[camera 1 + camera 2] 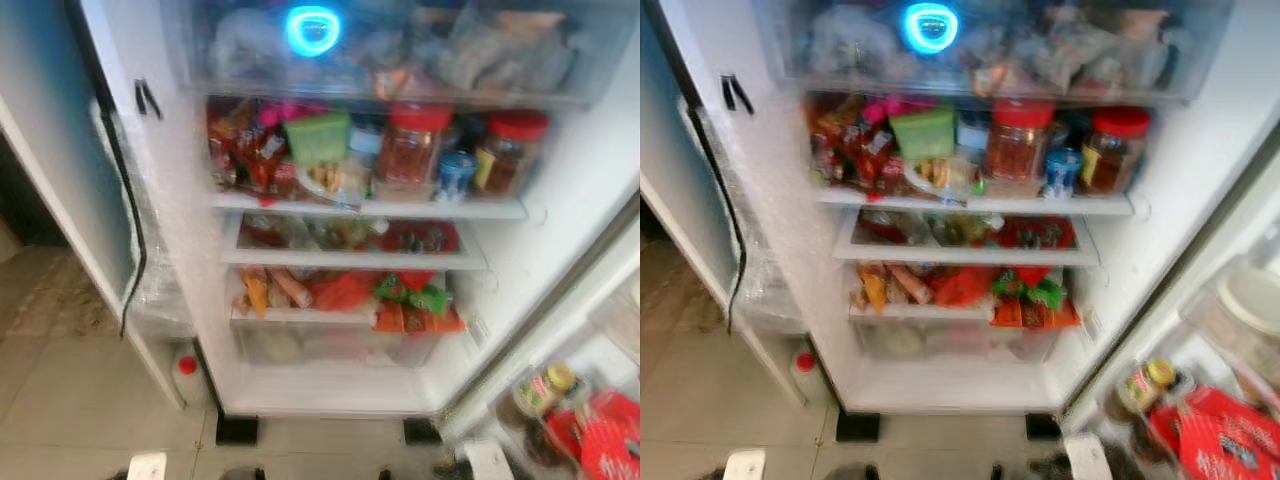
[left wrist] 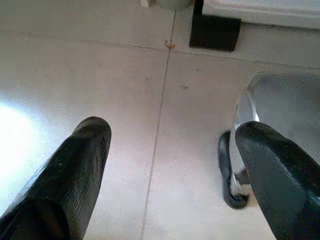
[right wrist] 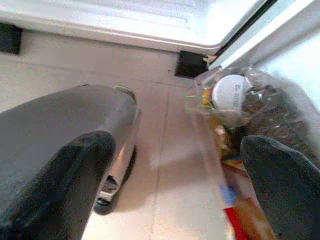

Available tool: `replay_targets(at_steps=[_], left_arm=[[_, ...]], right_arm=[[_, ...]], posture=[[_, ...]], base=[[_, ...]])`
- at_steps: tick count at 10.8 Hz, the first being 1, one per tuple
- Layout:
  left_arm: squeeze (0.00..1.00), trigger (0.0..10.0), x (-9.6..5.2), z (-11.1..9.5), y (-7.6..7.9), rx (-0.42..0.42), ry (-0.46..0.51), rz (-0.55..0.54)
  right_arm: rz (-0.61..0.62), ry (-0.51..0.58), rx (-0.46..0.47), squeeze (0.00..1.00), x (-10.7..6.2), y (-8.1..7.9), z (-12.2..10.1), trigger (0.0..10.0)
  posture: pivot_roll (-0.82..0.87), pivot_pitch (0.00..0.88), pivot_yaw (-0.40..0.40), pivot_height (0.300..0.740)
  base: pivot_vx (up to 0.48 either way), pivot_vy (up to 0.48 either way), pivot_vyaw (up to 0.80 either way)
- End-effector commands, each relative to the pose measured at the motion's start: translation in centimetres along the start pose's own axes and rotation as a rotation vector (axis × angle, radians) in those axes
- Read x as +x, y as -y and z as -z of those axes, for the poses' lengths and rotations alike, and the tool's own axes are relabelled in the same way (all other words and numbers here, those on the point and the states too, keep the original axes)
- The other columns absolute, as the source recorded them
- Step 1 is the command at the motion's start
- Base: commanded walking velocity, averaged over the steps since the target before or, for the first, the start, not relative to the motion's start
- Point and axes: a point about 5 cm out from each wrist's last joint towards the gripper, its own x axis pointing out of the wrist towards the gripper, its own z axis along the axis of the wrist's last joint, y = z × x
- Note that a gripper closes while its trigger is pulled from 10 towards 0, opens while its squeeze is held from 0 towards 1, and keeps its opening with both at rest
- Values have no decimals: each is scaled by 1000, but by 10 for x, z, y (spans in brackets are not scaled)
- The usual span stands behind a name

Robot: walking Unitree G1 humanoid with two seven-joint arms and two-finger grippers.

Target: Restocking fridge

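The fridge (image 1: 180, 200) stands open in front of me with packed shelves. On the top shelf are two red-lidded jars (image 1: 418, 140) (image 1: 512, 150), a green box (image 1: 318, 135) and a blue can (image 1: 455, 175). Lower shelves hold red, orange and green packets (image 1: 400, 300) above a clear drawer (image 1: 330, 345). My left gripper (image 2: 170, 185) hangs open over the floor tiles with nothing between its fingers. The right gripper (image 3: 185, 185) is open too, low beside the door bin, where a white-capped bottle in plastic wrap (image 3: 230, 92) lies.
At the right, the open door's bins (image 1: 600, 350) hold a yellow-lidded jar (image 1: 548, 385) and a red packet (image 1: 610, 435). A red-capped bottle (image 1: 186, 368) stands on the floor at the fridge's left corner. A black cable (image 1: 130, 200) hangs down its left side.
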Motion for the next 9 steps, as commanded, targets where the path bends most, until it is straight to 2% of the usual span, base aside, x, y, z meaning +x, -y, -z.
replay_targets(at_steps=[1, 9], left_arm=[[0, 10000, 1, -1, 5, -9, -1, 8], [0, 10000, 2, -5, 8, 0, 4, 12]], right_arm=[[-42, -62, 1, 0, -1, -11, 16, 10000], [-54, -75, 23, 0, -1, -12, 18, 10000]], posture=[[-26, 0, -11, 636], [-26, 0, -3, 641]], base=[[0, 390, 0], [0, 388, 0]])
